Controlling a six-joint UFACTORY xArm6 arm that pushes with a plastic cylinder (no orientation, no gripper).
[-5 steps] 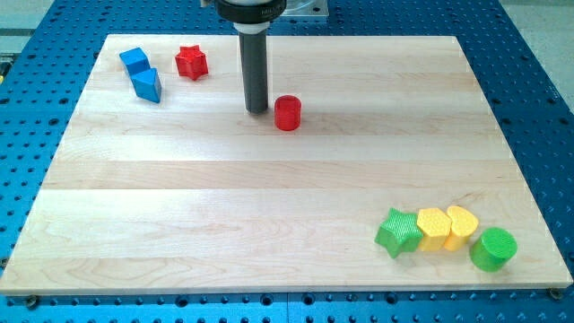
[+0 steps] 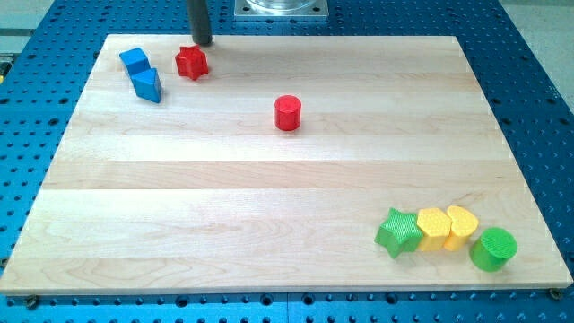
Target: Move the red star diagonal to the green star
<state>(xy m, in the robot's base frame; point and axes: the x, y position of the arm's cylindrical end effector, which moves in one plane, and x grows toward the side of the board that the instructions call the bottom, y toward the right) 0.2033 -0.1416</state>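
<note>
The red star [image 2: 191, 62] lies near the view's top left of the wooden board [image 2: 224, 179]. My tip [image 2: 204, 42] stands just above and slightly right of the red star, close to it; contact cannot be told. The green star [image 2: 398, 232] lies at the view's bottom right, touching a yellow block [image 2: 433, 228] on its right. The two stars are far apart across the board.
Two blue blocks [image 2: 134, 61] [image 2: 147, 84] sit left of the red star. A red cylinder [image 2: 287, 113] stands near the top middle. A second yellow block [image 2: 461, 225] and a green cylinder [image 2: 493, 248] continue the row right of the green star.
My tip has moved from beside the red cylinder up and to the left, to just above the red star. No block has moved.
</note>
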